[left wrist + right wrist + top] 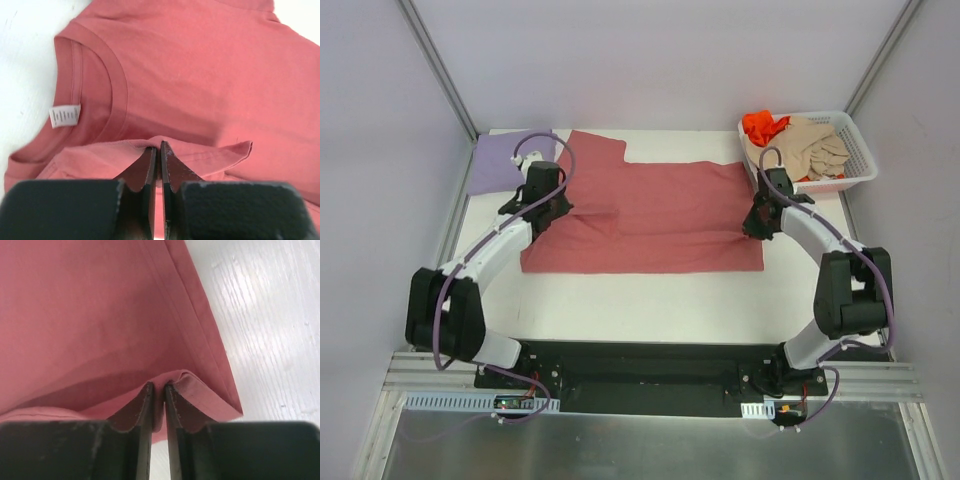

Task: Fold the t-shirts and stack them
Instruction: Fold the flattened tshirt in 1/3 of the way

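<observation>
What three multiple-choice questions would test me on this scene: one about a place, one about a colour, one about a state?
1. Where does the white basket sit?
A. at the far right corner of the table
B. at the far left corner
C. at the near edge, in the middle

2. What colour is the t-shirt spread across the middle?
A. orange
B. rose-red
C. beige

3. How is the left tool now?
A. wide open
B. shut on the basket's rim
C. shut on a fold of the t-shirt

Answers:
1 A: the top view shows it far right.
2 B: every view shows rose-red cloth.
3 C: its wrist view shows it pinching a raised fold.
</observation>
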